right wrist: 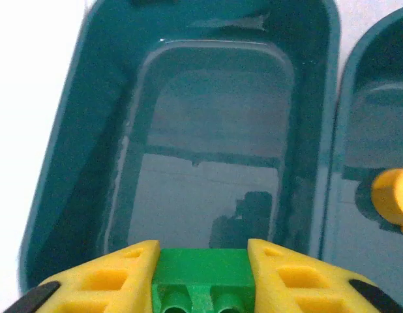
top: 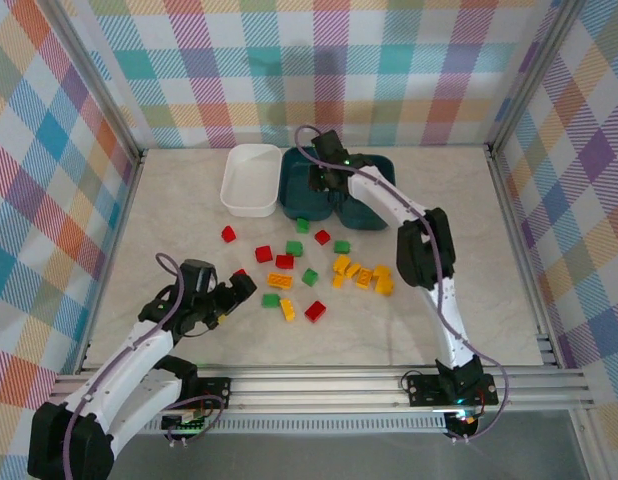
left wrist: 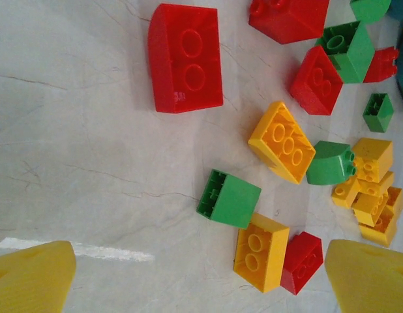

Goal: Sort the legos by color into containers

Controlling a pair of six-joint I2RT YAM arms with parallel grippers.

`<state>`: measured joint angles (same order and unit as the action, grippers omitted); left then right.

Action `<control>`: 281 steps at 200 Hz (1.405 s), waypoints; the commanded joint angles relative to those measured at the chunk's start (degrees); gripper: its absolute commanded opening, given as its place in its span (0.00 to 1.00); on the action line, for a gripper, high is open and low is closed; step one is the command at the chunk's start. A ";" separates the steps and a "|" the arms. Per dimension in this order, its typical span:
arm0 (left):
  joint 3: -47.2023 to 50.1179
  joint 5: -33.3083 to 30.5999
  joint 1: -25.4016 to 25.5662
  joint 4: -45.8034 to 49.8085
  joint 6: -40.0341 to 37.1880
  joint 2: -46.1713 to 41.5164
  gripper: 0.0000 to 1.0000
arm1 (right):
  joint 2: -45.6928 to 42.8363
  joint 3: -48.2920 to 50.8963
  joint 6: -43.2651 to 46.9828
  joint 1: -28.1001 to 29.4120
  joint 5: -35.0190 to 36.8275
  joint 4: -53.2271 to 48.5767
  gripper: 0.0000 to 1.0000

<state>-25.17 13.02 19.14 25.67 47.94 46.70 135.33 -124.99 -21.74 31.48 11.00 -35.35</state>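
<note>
top: right end effector (top: 327, 172) over left teal bin (top: 289, 205) at 12 o'clock, legos (top: 310, 277) scattered mid-surface | left wrist: left end effector (left wrist: 200, 264) spread, empty | right wrist: pinching green brick (right wrist: 201, 277) above bin; risk: off-centre release bounces it into neighbouring teal bin (right wrist: 377, 117)

Marble-look tabletop (top: 169, 230), plaid cloth walls (top: 49, 150), alu frame rail (top: 319, 380) at near edge.

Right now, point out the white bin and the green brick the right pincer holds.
white bin (top: 252, 172): top view, its bare floor.
held green brick (right wrist: 201, 270): right wrist view, its upper face.
</note>
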 commanded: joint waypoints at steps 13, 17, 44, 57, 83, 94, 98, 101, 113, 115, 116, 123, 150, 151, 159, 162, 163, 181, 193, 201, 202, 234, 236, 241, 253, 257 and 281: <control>-4.83 0.35 1.16 0.22 -3.01 2.51 0.98 | 1.85 -9.24 1.98 0.43 -3.14 -8.46 0.64; -5.52 -0.25 1.17 0.91 -3.13 2.86 0.98 | 1.34 -9.07 1.89 0.54 -3.54 -8.23 0.64; -8.84 -11.53 1.10 4.69 -3.21 1.14 1.00 | -5.87 -4.20 0.40 1.13 -7.66 -7.93 0.67; -9.08 -15.07 0.99 2.79 -3.24 0.45 1.00 | -13.33 6.43 0.14 2.26 -7.88 -2.51 0.68; -14.20 -15.66 0.73 2.23 -5.74 8.09 1.00 | -28.04 30.27 -1.31 3.75 -9.46 9.63 0.69; -16.87 -15.05 0.57 2.29 -6.98 13.83 1.00 | -33.36 38.56 -2.79 3.76 -9.56 13.50 0.69; -17.78 -14.56 0.47 2.27 -7.22 16.62 1.00 | -34.90 41.56 -3.15 3.76 -9.53 14.65 0.69; -18.47 -14.07 0.28 2.13 -7.47 18.48 1.00 | -36.00 43.27 -3.43 3.76 -9.52 15.45 0.69; -22.61 -12.19 -0.43 3.40 -8.17 26.60 1.00 | -39.79 50.76 -5.52 3.78 -9.09 17.43 0.69; -23.45 -11.93 -0.59 3.88 -8.23 28.30 1.00 | -40.38 51.85 -6.04 3.79 -9.01 17.78 0.69; -23.79 -11.86 -0.64 4.13 -8.22 29.03 1.00 | -40.61 52.38 -6.30 3.82 -9.04 17.86 0.68; -26.39 -11.12 -0.90 5.48 -8.54 33.63 0.96 | -42.06 56.00 -7.53 3.89 -9.75 19.07 0.67; -31.93 -11.29 -1.21 7.69 -7.73 44.15 0.81 | -45.89 64.78 -7.93 4.79 -10.97 21.12 0.66; -31.99 -11.40 -1.21 7.75 -7.58 44.34 0.80 | -46.01 64.96 -7.91 4.80 -10.94 21.12 0.66; -32.50 -12.06 -1.21 8.33 -6.47 45.65 0.77 | -46.90 65.96 -7.79 4.90 -10.02 20.72 0.66; -32.57 -12.20 -1.21 8.48 -6.01 46.01 0.76 | -47.25 66.37 -7.79 4.90 -9.77 20.64 0.66; -32.61 -12.35 -1.21 8.59 -5.93 46.15 0.76 | -47.39 66.54 -7.75 4.90 -9.69 20.66 0.66; -32.90 -12.89 -1.12 10.03 -4.40 47.06 0.72 | -49.26 68.09 -8.08 4.90 -8.86 20.77 0.66; -32.98 -14.23 -0.82 11.55 -3.87 46.71 0.72 | -50.18 68.47 -8.40 4.90 -9.29 21.34 0.66; -32.85 -15.15 -0.63 12.12 -3.66 46.36 0.72 | -50.55 68.85 -8.78 4.90 -9.62 21.92 0.66; -32.80 -15.23 -0.61 12.21 -3.65 46.32 0.72 | -50.62 68.93 -8.82 4.86 -9.61 22.04 0.66; -33.27 -16.08 0.14 13.96 -3.87 46.12 0.72 | -51.81 70.47 -9.84 4.90 -10.38 24.28 0.66; -33.34 -16.13 0.23 13.97 -3.86 46.18 0.72 | -51.85 70.53 -9.93 4.90 -10.45 24.32 0.66; -33.25 -16.09 0.49 14.10 -3.83 46.16 0.73 | -51.99 70.77 -10.12 4.90 -10.63 24.66 0.66; -33.04 -16.16 1.27 14.47 -3.94 45.99 0.73 | -52.18 71.60 -10.36 4.90 -11.10 25.63 0.66; -32.95 -16.31 1.56 14.56 -3.92 45.77 0.74 | -52.18 71.84 -10.54 4.90 -11.22 25.76 0.66; -31.40 -15.27 3.37 13.71 -2.23 44.43 0.80 | -51.71 72.17 -10.61 4.99 -11.22 26.30 0.66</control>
<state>-57.06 -2.24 20.64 37.67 43.94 93.69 84.09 -53.60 -31.18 36.07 0.78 -11.16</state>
